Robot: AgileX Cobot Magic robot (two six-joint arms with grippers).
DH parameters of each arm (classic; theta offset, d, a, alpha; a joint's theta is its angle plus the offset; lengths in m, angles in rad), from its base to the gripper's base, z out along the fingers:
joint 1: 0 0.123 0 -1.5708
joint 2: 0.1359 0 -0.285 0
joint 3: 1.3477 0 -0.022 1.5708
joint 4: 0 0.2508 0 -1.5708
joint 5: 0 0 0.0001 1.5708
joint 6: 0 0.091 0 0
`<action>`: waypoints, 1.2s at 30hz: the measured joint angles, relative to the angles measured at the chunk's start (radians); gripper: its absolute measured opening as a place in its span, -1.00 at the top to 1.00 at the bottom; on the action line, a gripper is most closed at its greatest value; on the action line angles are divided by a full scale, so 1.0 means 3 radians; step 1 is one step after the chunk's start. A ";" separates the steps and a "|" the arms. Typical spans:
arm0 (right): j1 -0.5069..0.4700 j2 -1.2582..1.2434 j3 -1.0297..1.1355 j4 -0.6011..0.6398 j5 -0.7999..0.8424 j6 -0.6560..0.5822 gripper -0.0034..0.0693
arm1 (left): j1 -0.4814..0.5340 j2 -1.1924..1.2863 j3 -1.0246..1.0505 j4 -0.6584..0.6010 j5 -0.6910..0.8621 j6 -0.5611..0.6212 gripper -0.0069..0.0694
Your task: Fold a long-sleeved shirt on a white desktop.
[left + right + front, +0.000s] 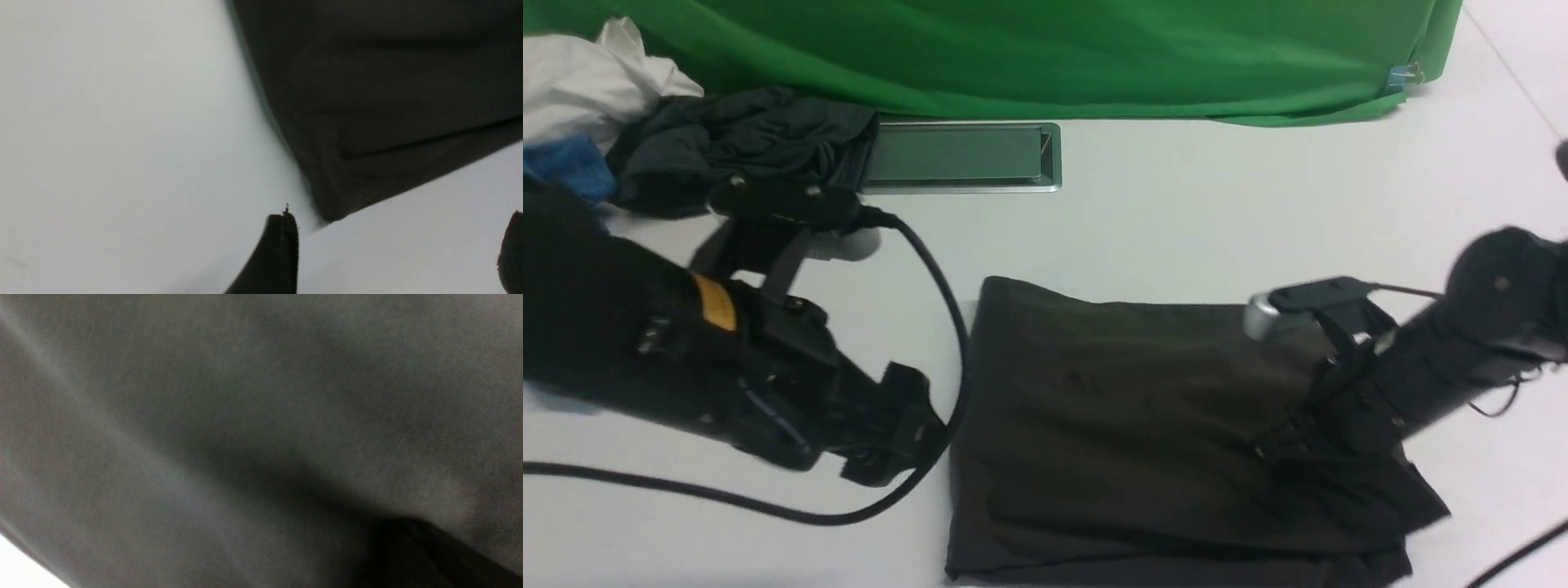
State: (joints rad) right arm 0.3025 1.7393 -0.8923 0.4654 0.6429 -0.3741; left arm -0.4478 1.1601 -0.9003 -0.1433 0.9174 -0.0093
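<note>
The long-sleeved shirt lies folded into a dark charcoal-brown rectangle on the white desktop, toward the near middle-right. My left gripper stands open just off the shirt's left edge, holding nothing. In the left wrist view its fingertips stand wide apart over bare desktop, close to a corner of the shirt. My right gripper is down on the shirt's right part, shut on the fabric, which bunches up toward it. The right wrist view is filled with blurred shirt cloth.
A pile of clothes sits at the back left: a white cloth, a blue garment and a dark teal-grey garment. The silver-framed cable hatch lies beside it. A green backdrop closes the far side. A black cable loops by the left arm.
</note>
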 joint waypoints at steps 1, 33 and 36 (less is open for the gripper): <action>0.0000 0.0022 -0.0058 0.0000 0.0005 0.0065 0.82 | 0.0000 -0.0060 0.0000 0.0098 0.0057 -0.0014 -1.00; 0.0000 -0.4127 0.1356 -0.0800 -0.2052 0.0588 0.50 | 0.0000 -0.2226 0.0208 -0.1072 0.0495 -0.0433 0.78; 0.0000 -0.4496 0.1553 -0.0800 -0.1936 0.0588 0.49 | 0.0000 -0.2628 0.0263 -0.1142 0.0498 -0.0433 0.78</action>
State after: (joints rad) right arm 0.3025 0.3906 -0.4266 0.2253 0.0620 -0.1976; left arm -0.4478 0.3716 -0.8215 -0.4861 1.0669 -0.1392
